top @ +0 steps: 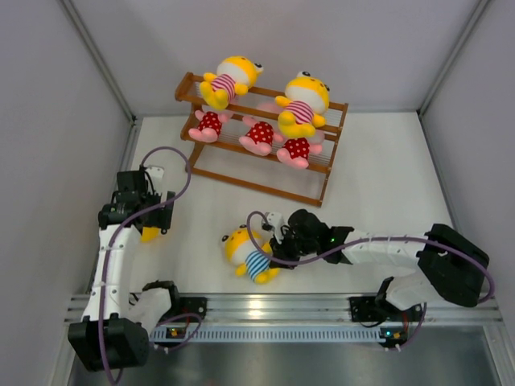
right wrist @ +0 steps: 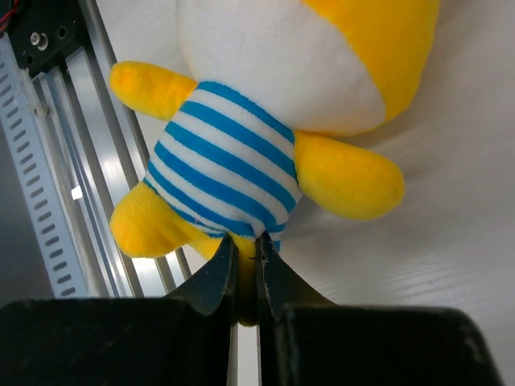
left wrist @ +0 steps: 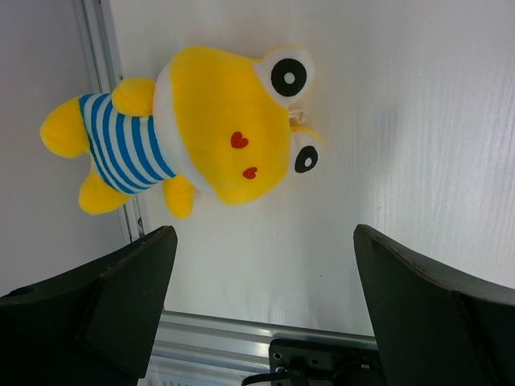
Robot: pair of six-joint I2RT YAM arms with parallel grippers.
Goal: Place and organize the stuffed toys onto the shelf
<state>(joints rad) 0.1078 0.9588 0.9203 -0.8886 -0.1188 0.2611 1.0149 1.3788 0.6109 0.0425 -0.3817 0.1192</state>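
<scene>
Pinches a yellow leg of the blue-striped toy [right wrist: 229, 165] with the right claw [right wrist: 245, 245], fingers nearly together on the cloth, the toy's body and head lying on the table [top: 386, 177] just beyond the fingertips. Holds the left claw [left wrist: 264, 233] wide apart, gripping nothing — with a second blue-striped toy [left wrist: 217, 129] face-up just ahead of its fingertips, clear of them. Has the shelf [top: 257, 184] well beyond both claws, with two pink-striped yellow toys [top: 228, 80] on its top tier and three pink dotted toys [top: 259, 135] on the tier below.
</scene>
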